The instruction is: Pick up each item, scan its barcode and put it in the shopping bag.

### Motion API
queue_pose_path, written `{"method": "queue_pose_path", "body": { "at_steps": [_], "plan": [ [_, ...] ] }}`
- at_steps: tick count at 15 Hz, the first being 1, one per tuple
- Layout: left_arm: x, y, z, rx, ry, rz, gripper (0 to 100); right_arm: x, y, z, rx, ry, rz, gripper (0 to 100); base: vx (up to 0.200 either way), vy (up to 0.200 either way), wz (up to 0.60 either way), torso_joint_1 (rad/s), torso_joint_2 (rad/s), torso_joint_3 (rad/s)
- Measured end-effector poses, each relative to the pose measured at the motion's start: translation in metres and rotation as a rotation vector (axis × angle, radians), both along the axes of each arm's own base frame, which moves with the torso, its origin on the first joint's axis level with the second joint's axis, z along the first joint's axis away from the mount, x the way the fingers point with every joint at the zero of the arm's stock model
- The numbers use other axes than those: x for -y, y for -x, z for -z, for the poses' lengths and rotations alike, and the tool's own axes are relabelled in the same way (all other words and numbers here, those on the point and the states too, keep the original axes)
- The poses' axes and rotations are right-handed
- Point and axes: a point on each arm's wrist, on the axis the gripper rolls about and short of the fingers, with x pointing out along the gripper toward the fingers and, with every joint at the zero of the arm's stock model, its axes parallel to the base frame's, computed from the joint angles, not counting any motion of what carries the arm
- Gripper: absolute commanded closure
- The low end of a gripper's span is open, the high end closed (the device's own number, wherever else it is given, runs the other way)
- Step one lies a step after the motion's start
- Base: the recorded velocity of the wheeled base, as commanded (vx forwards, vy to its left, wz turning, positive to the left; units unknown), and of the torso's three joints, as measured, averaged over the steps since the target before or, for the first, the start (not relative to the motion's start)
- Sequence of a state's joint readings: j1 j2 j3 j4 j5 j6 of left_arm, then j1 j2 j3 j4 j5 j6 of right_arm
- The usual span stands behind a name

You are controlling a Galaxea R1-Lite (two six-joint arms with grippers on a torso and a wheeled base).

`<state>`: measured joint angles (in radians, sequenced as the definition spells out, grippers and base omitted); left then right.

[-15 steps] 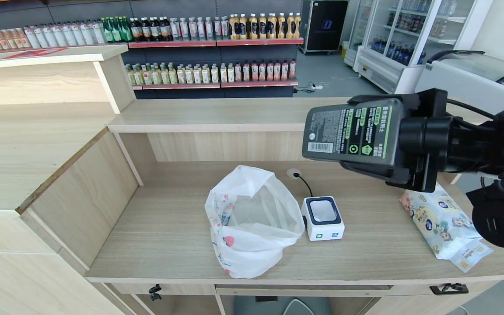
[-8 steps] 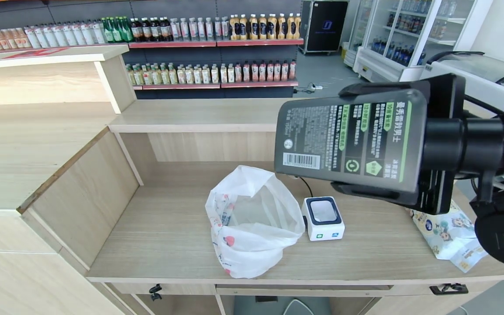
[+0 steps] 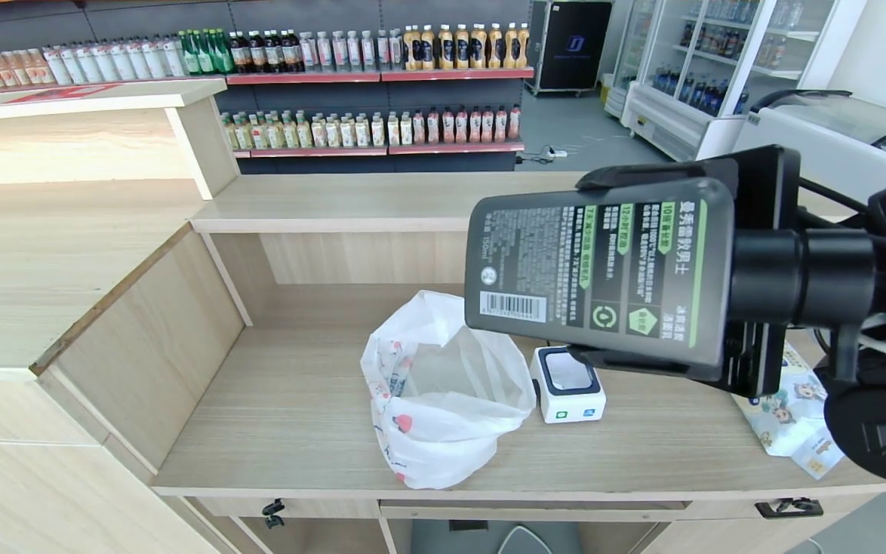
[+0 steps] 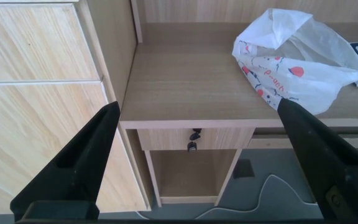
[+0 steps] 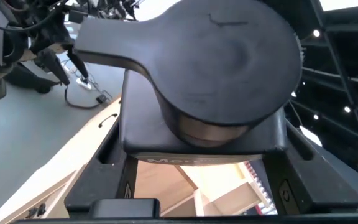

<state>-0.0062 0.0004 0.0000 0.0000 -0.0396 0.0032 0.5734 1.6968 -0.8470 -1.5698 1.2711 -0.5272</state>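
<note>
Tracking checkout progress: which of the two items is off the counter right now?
The dark bottle, clamped in the right gripper; the patterned pack lies on the counter.

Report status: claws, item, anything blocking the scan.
Left claw open, empty. Right claw shut on dark bottle, held sideways above scanner. Barcode faces up, away from scanner. Nothing between bottle and scanner; shopping bag open beside it.

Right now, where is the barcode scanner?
In the head view, the scanner sits on the counter just right of the white bag, its top partly hidden behind the raised dark bottle.
</note>
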Motion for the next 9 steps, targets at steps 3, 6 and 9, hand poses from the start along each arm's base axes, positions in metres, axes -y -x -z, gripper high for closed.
{"method": "queue_pose_path", "body": {
  "at_steps": [3,6,9],
  "plan": [
    [0.0,0.0,0.0,0.0,0.0,0.0,0,0.001,0.004,0.001,-0.004,0.003,-0.005,100,0.0,0.0,0.0,0.0,0.0,0.0],
    [0.0,0.0,0.0,0.0,0.0,0.0,0,0.004,0.01,0.002,-0.011,0.009,-0.01,100,0.0,0.0,0.0,0.0,0.0,0.0],
    [0.0,0.0,0.0,0.0,0.0,0.0,0,0.003,0.013,0.005,-0.02,0.014,-0.018,100,0.0,0.0,0.0,0.0,0.0,0.0]
  ]
}}
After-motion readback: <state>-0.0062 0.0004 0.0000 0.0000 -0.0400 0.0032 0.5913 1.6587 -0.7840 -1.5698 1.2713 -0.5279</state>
